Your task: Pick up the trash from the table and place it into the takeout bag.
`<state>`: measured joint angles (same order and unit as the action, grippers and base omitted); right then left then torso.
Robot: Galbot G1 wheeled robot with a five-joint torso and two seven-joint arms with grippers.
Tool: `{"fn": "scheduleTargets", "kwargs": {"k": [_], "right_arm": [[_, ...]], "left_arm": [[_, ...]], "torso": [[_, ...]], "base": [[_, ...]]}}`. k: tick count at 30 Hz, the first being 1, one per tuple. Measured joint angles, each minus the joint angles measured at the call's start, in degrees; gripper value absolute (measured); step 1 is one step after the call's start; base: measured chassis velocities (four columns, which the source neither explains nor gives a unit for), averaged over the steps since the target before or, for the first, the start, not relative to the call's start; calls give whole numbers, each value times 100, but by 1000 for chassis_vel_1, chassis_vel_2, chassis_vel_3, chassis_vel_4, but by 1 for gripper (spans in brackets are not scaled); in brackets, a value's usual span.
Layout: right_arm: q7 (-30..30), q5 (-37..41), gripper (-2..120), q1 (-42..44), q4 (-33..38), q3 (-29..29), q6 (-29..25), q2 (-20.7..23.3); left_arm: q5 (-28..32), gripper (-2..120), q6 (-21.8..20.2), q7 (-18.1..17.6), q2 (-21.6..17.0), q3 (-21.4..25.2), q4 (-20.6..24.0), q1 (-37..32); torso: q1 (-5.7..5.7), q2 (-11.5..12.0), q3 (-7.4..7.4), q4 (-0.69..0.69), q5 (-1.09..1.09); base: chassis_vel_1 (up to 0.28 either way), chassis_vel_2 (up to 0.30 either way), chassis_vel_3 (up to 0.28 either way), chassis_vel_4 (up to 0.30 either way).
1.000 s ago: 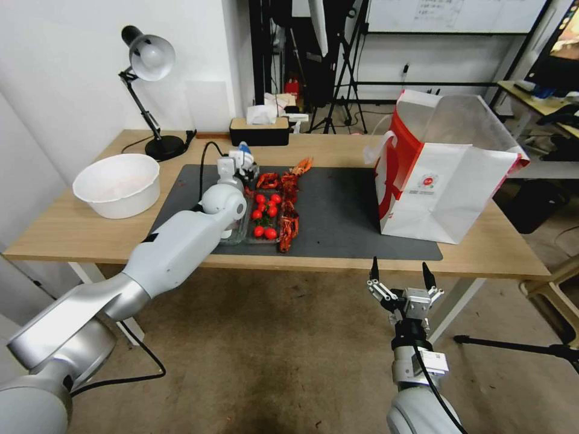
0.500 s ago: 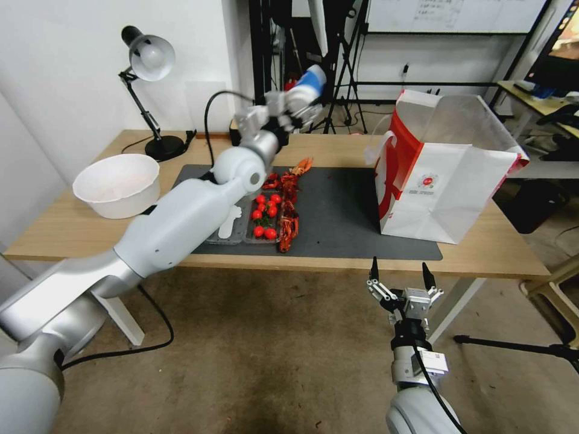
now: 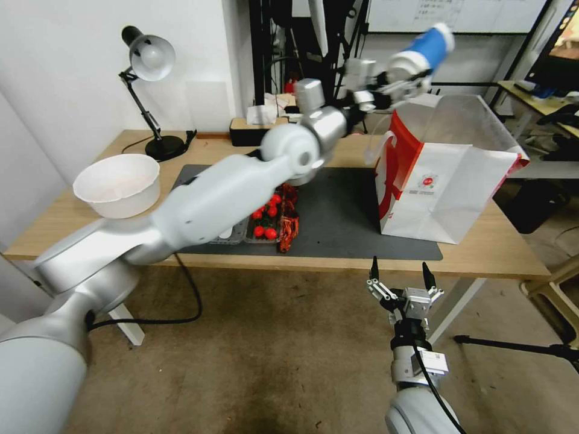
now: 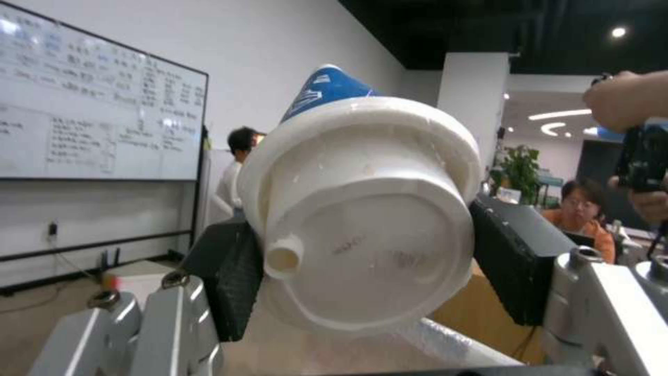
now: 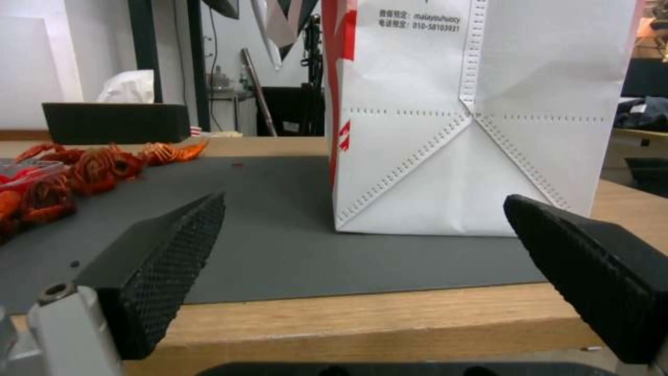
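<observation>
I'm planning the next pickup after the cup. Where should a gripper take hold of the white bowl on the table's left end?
Probably the white bowl by its rim, from above, one finger inside and one outside: it sits upright and open-topped on the table, and looks too wide to span. The left gripper holds the cup; the right gripper hangs open.

A blue cup with white lid (image 3: 424, 53) was tilted in the air, at 11 o'clock above the open, upright white-and-red takeout bag (image 3: 443, 181).

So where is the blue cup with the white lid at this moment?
In the head view the blue cup is up in the air, clamped in the left gripper, just above the open top of the takeout bag at the table's right end.
</observation>
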<state>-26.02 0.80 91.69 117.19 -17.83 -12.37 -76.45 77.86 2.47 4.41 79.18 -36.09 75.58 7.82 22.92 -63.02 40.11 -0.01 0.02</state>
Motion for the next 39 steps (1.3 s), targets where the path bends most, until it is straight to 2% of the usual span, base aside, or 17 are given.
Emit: {"fn": "scheduleTargets", "kwargs": {"k": [4,11,14,15,18,19,25,39], "right_arm": [[-6,-1,100,3,12,-13,-10,-10],[-8,-1,100,-17,12,-9,-16,-43],[-8,-1,100,-19,12,-9,-23,-46],[-9,0,100,-18,12,-9,-25,-46],[-10,-1,100,-17,11,-9,-28,-48],[-10,-1,100,-18,10,-10,-29,-50],[-12,1,100,-26,9,-11,-30,-51],[-21,8,100,-23,12,-36,-30,-43]], "left_arm": [[-14,65,2,96,320,-237,-403,68],[-48,64,0,208,532,-484,-793,81],[-67,64,-9,196,535,-499,-791,67],[-71,69,-12,189,530,-499,-781,61],[-82,75,-21,171,515,-501,-760,55],[-85,83,-23,162,508,-501,-754,53],[-101,98,-30,143,496,-499,-747,51],[-196,100,-37,91,520,-472,-784,37]], "torso": [[0,0,0,0,0],[0,0,0,1,-1],[0,0,0,1,-2],[0,0,0,1,-2],[0,0,0,1,-2],[0,0,0,1,-2],[0,0,0,1,-2],[0,0,0,0,-2]], "base": [[0,0,0,0],[0,0,0,0],[0,0,0,0],[0,0,0,0],[0,0,0,0],[0,0,0,0],[0,0,0,0],[0,0,0,0]]}}
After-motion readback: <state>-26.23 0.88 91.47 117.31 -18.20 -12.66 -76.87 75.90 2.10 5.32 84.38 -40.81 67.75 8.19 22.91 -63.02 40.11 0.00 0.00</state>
